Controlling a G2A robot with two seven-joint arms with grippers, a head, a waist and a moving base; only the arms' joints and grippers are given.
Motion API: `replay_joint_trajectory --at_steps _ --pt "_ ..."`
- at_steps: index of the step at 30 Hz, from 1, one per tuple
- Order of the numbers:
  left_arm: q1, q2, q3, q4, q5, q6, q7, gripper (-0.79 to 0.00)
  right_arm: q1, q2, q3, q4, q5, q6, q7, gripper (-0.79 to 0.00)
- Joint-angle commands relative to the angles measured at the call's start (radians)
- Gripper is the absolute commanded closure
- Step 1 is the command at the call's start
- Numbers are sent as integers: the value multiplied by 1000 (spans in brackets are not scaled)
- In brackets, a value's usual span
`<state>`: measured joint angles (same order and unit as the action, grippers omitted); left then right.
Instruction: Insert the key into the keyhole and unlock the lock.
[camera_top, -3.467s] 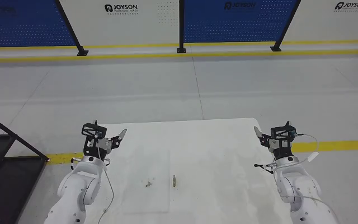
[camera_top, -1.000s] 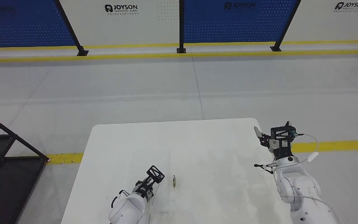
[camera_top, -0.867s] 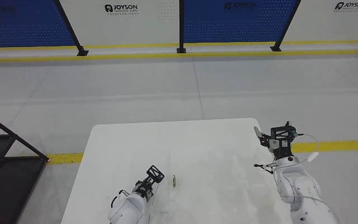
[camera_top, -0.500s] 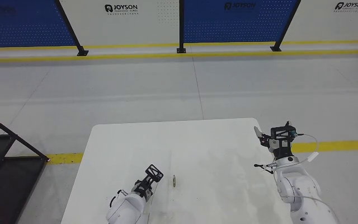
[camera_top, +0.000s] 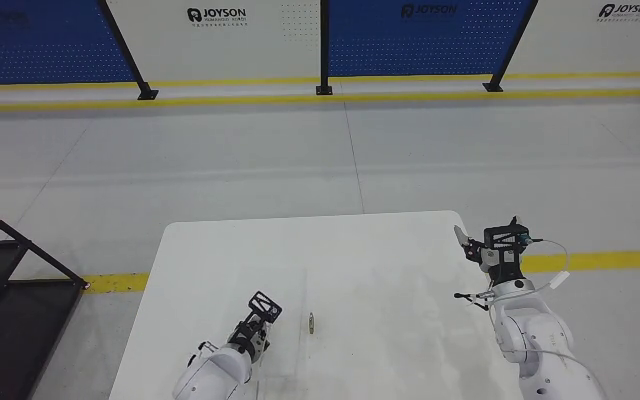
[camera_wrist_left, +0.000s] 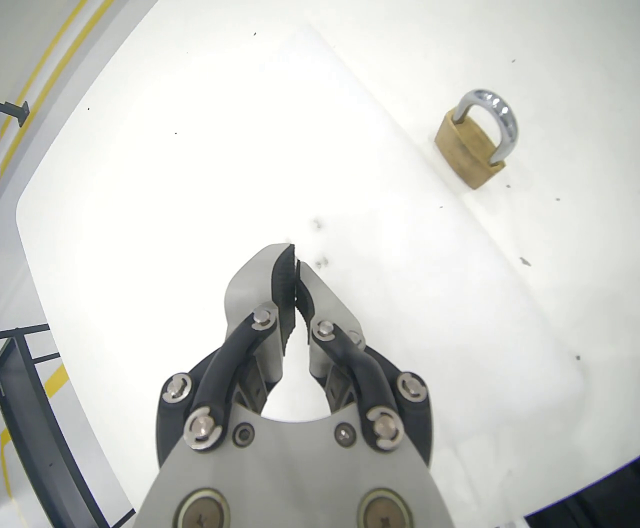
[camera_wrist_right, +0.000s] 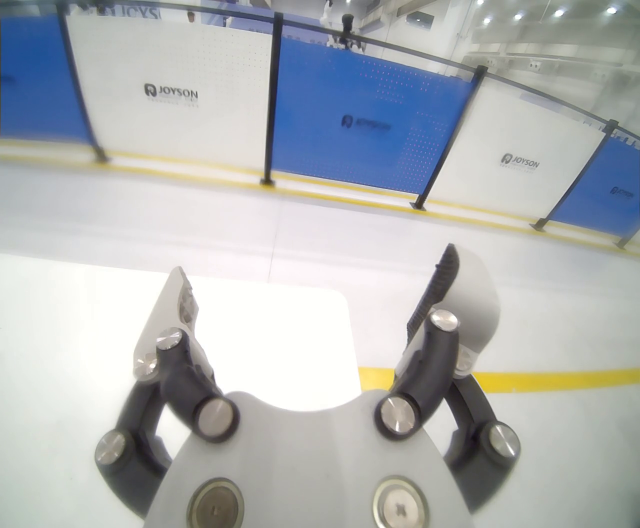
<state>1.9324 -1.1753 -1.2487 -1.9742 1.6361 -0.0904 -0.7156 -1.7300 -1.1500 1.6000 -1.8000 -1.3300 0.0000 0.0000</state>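
A brass padlock (camera_wrist_left: 467, 150) with a silver shackle lies on the white table (camera_wrist_left: 150, 175); from above, the padlock (camera_top: 312, 322) sits near the table's front middle. My left gripper (camera_wrist_left: 296, 260) is just left of the padlock, low over the table, its pads (camera_wrist_left: 282, 280) pressed together with a thin dark sliver between them that I take for the key. In the top view the left gripper (camera_top: 262, 318) covers the spot where the key lay. My right gripper (camera_wrist_right: 315, 272) hangs open and empty over the table's far right corner (camera_top: 478, 245).
The table's left edge (camera_wrist_left: 30, 250) drops to a dark metal frame (camera_wrist_left: 25, 390). A faint clear mat (camera_wrist_left: 450, 280) covers the table just left of the padlock. Blue and white fence panels (camera_top: 320, 40) stand far behind.
The left arm swung from the table's far left corner down to the key's spot near the front, then shifted slightly left in the last half second. The right arm stayed still.
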Motion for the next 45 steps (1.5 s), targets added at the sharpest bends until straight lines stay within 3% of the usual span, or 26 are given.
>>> replay_joint_trajectory --at_steps 1,9,14,17,21,26,31,39,45 --pt "4 1 -11 0 -36 -18 -6 0 0 0 0 0 0 0 0 -785" --pt "9 4 -94 6 -181 -26 32 0 0 0 0 0 0 0 0 -785" --pt "51 11 -188 -43 -323 -76 169 0 0 0 0 0 0 0 0 -785" --pt "93 16 -269 -84 -454 -166 300 0 0 0 0 0 0 0 0 -785" --pt "130 27 -369 -82 -581 -352 440 0 0 0 0 0 0 0 0 -785" --pt "101 36 -434 -12 -762 -560 547 0 0 0 0 0 0 0 0 -785" --pt "71 40 -454 43 -836 -668 616 0 -17 1 -17 -7 -56 -11 11 -785" --pt "64 42 -454 55 -828 -692 625 0 -164 -9 -222 -89 -269 -51 -18 -785" --pt "64 42 -454 55 -828 -692 625 0 -180 -23 -435 -57 -430 -84 -43 -785"
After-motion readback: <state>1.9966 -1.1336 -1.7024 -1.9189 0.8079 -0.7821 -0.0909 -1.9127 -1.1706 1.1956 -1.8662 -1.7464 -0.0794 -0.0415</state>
